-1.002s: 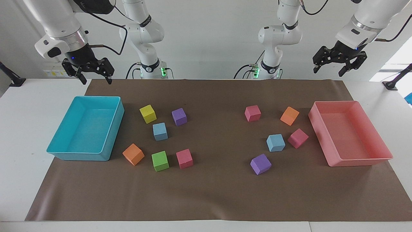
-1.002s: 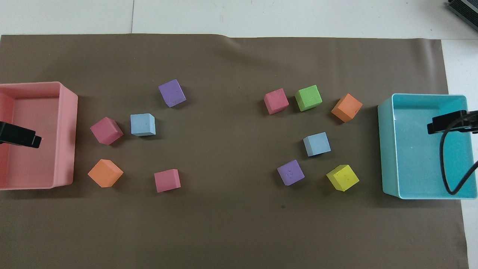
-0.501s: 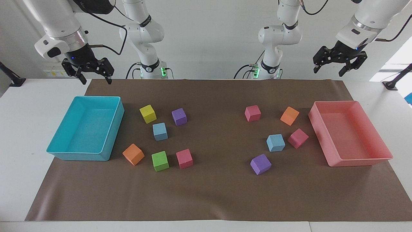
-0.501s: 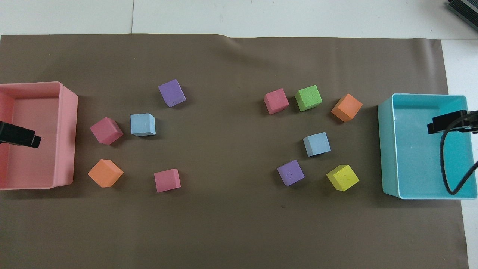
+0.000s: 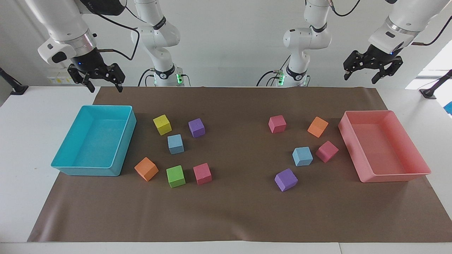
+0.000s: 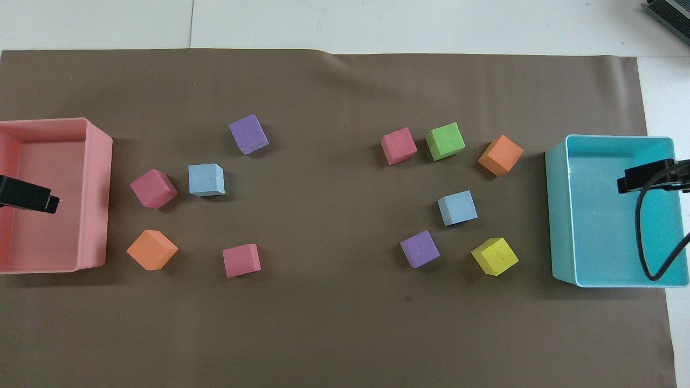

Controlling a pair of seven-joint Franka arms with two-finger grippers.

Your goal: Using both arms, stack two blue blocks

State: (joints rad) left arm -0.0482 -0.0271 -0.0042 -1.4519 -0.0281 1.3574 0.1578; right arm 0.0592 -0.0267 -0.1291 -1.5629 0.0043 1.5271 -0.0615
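- Facing view: my right gripper (image 5: 102,82) hangs high over the table edge by the cyan tray (image 5: 116,110), fingers apart, holding nothing. My left gripper (image 5: 371,74) hangs high near the pink tray (image 5: 353,116), fingers also apart and empty.
- Over the last second the left gripper has stayed still; the right has barely shifted. No cube has moved. I judge the task not yet begun.
- One blue block (image 5: 175,144) sits among the cubes at the right arm's end, between a yellow cube (image 5: 162,124) and a green cube (image 5: 175,176). The other blue block (image 5: 302,156) sits just beside a pink cube (image 5: 326,151) at the left arm's end. The two blocks are well apart.
- Overhead view: only gripper tips show, one over each tray. The blue block (image 6: 206,180) by the pink tray and the blue block (image 6: 457,207) by the cyan tray both lie flat, tops clear, so each arm likely picks its own.
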